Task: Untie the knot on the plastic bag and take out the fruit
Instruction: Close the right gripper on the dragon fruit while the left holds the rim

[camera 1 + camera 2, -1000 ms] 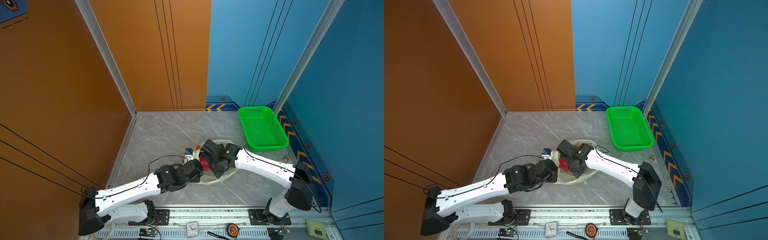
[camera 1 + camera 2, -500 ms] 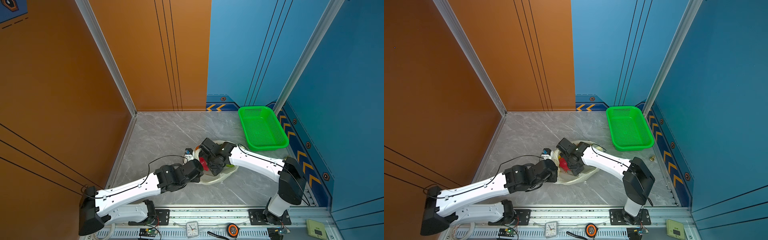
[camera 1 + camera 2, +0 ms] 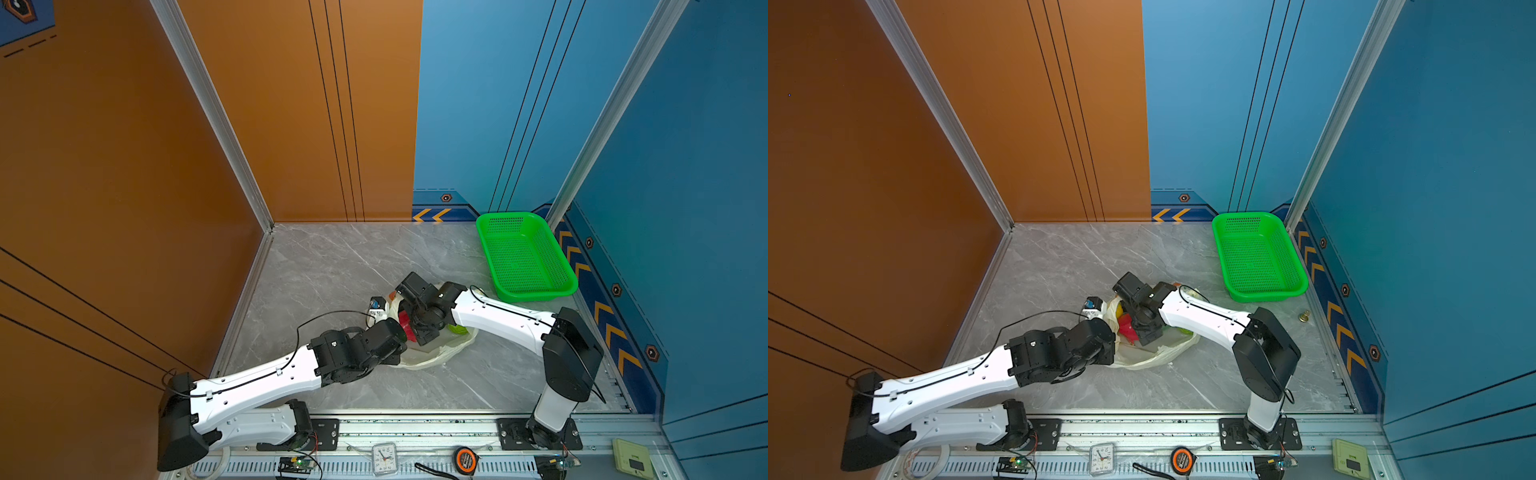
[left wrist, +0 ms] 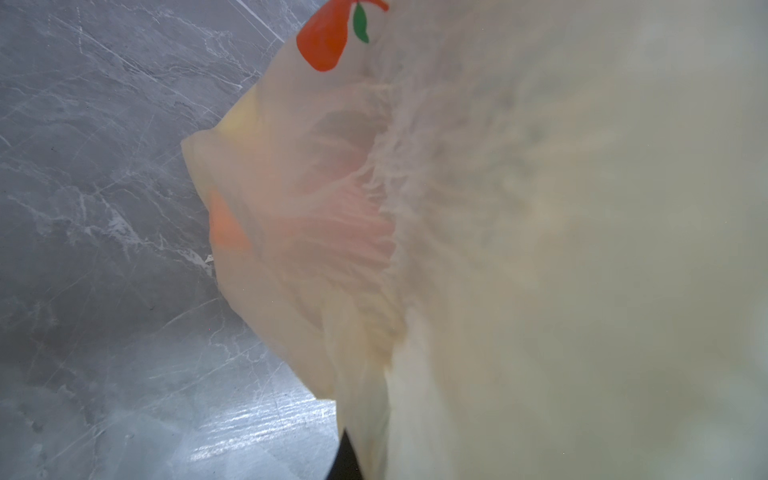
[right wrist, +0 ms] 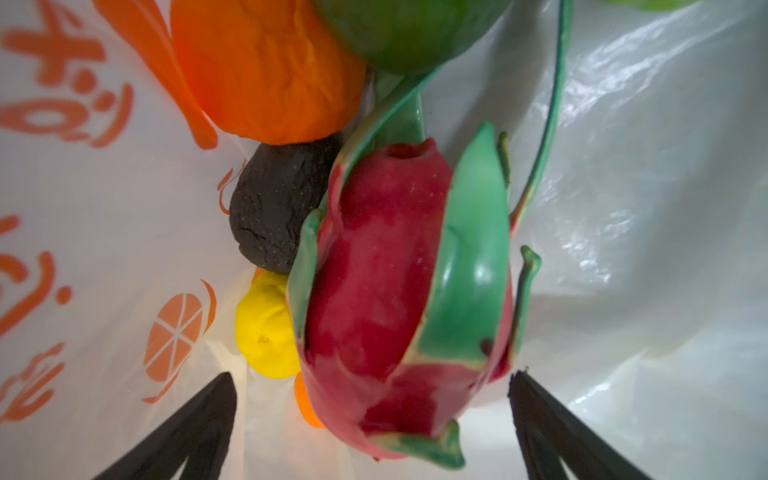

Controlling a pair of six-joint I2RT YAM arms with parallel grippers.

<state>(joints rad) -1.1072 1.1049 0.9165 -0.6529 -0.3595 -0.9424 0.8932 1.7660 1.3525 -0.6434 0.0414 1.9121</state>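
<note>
- Fingers (image 5: 195, 424) of the right gripper (image 5: 372, 375) stand wide apart, low in the right wrist view. One black tip is on each side of the dragon fruit (image 5: 374, 291), and neither one squeezes it.
- That dragon fruit is pink-red with green flaps. It fills the middle of the right wrist view and lies inside the plastic bag (image 5: 623, 166).
- At the top of that view sit an orange (image 5: 266, 66) and a green fruit (image 5: 407, 29), side by side.
- Under the orange is a dark avocado (image 5: 270, 220), and under that a yellow fruit (image 5: 266, 332). Both press against the dragon fruit's side.
- The left gripper (image 4: 353, 461) is closed tight. Only a bit of black shows at the bottom edge of the left wrist view. The cream plastic bunches down to it, so it seems to be pinching the bag's edge.
- In both top views the plastic bag (image 3: 432, 357) (image 3: 1150, 357) lies on the grey table (image 3: 332, 266) in the lower middle of the frame, with its mouth open.
- The right gripper reaches into the bag from the right, over the red dragon fruit (image 3: 405, 327) (image 3: 1125, 326). The left arm comes in from the lower left.
- A green basket (image 3: 523, 257) (image 3: 1258, 257) stands at the right of the table, near the blue wall and apart from the bag.
</note>
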